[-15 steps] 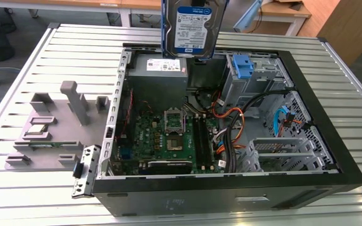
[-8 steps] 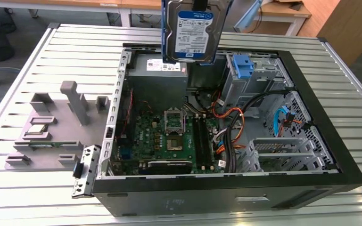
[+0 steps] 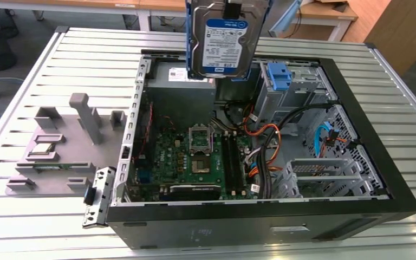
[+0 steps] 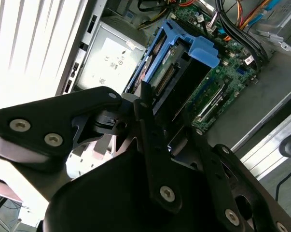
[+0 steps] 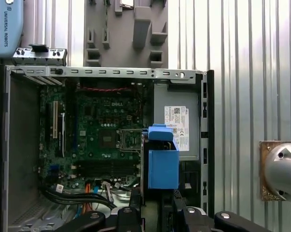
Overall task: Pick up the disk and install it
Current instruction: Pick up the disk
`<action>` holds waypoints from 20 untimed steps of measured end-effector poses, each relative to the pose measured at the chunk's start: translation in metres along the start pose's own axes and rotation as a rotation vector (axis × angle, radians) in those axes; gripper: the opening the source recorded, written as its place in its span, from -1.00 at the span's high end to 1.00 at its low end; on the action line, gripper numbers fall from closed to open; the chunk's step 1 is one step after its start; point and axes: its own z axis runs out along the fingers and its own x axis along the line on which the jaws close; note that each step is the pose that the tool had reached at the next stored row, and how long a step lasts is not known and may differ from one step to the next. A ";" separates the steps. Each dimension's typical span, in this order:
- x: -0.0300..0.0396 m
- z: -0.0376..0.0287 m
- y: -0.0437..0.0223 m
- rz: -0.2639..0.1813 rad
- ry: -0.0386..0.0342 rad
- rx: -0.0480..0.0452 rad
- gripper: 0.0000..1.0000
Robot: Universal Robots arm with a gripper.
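The claw [image 3: 231, 12] pinches the disk [image 3: 222, 46] by its upper end, holding it upright above the open computer case [image 3: 381, 179]. A tilted descent could snag its blue carrier [image 5: 162, 166] on the cables [image 3: 266, 135].

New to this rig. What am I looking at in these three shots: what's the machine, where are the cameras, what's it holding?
It is one robot arm with a gripper at its end. The exterior view comes from a camera off the arm, looking down on a slatted metal table. The two wrist views come from cameras riding on the arm, so they look past the black gripper parts into the work. On the table lies an open computer case, its motherboard exposed, with a grey drive cage topped by a blue bracket. Beside the case, towards the exterior view's left, sits a grey parts fixture. The jaws are shut on the disk, a silver hard drive in a blue carrier, held in the air above the case and not yet installed.
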 end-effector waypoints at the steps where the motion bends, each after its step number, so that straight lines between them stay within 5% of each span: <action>1: 0.0020 -0.0001 -0.0002 0.000 0.0002 0.0000 0.30; 20: 0.0392 -0.0024 -0.0042 0.000 0.0039 0.0001 0.30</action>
